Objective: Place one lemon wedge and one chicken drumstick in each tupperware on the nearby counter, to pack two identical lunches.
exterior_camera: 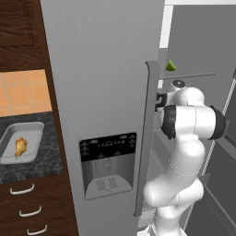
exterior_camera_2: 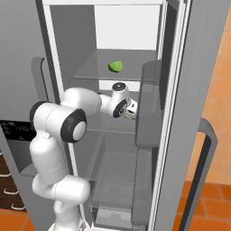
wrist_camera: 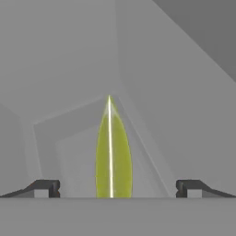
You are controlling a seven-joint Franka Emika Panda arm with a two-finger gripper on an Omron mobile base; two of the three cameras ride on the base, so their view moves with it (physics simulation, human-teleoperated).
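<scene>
My gripper (wrist_camera: 118, 189) is open inside the fridge, level with the middle shelf (exterior_camera_2: 113, 128). A yellow-green lemon wedge (wrist_camera: 113, 152) stands edge-on between the two fingertips (wrist_camera: 46, 188), with a gap on each side. In the right base view the gripper (exterior_camera_2: 132, 112) has a yellow speck of that wedge (exterior_camera_2: 129, 117) at its tip. Another lemon wedge (exterior_camera_2: 116, 66) lies on the upper shelf, also the lemon wedge (exterior_camera: 171, 65) in the left base view. On the black counter (exterior_camera: 32, 168) at the left, a grey tupperware (exterior_camera: 8, 138) holds one chicken drumstick (exterior_camera: 20, 146).
The closed grey door with the dispenser panel (exterior_camera: 108, 163) and its long handle (exterior_camera: 146, 138) stands between the counter and the open compartment. The open fridge door (exterior_camera_2: 198, 90) with its shelves flanks the arm on the right. Dark drawers (exterior_camera: 27, 209) sit under the counter.
</scene>
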